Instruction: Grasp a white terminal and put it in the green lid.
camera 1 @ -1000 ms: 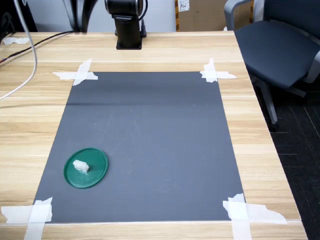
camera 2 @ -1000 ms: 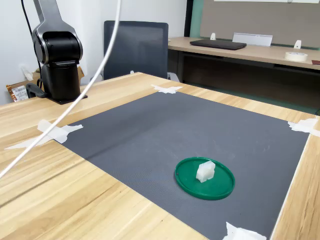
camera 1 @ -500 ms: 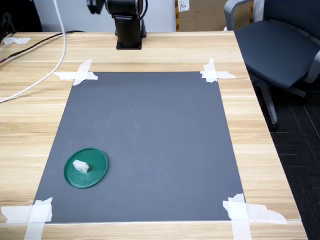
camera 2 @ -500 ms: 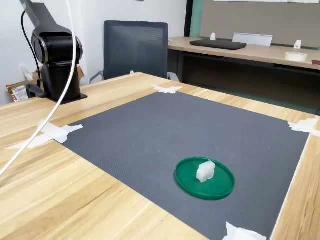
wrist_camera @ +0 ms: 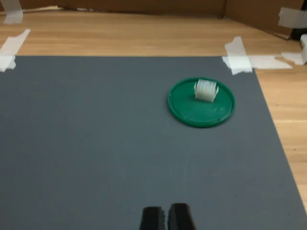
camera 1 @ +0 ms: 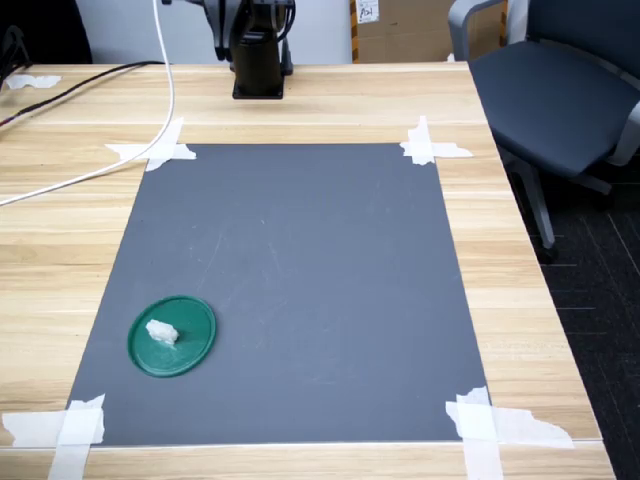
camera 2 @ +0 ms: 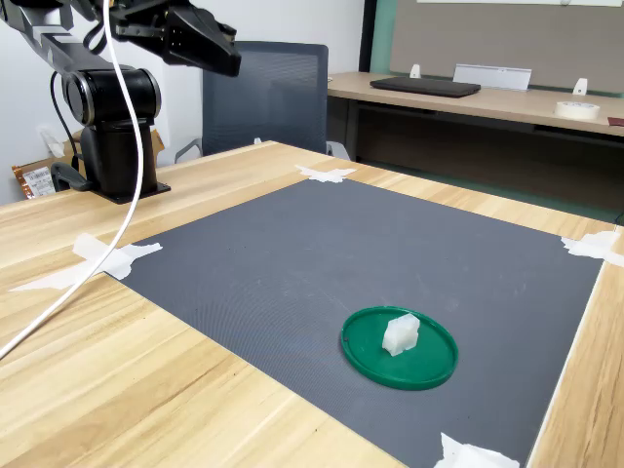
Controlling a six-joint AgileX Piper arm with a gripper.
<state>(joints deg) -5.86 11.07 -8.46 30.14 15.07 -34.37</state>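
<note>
One white terminal (camera 1: 162, 332) sits inside the green lid (camera 1: 172, 336); the tool (wrist_camera: 166, 216), pressed together and empty, hangs well apart.

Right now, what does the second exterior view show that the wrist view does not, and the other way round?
Only the second exterior view shows the arm's base, the chair, the far desk and the gripper raised high near the base. Only the wrist view shows the gripper fingertips close together. Both show the terminal lying in the lid on the mat, away from the gripper.
</note>
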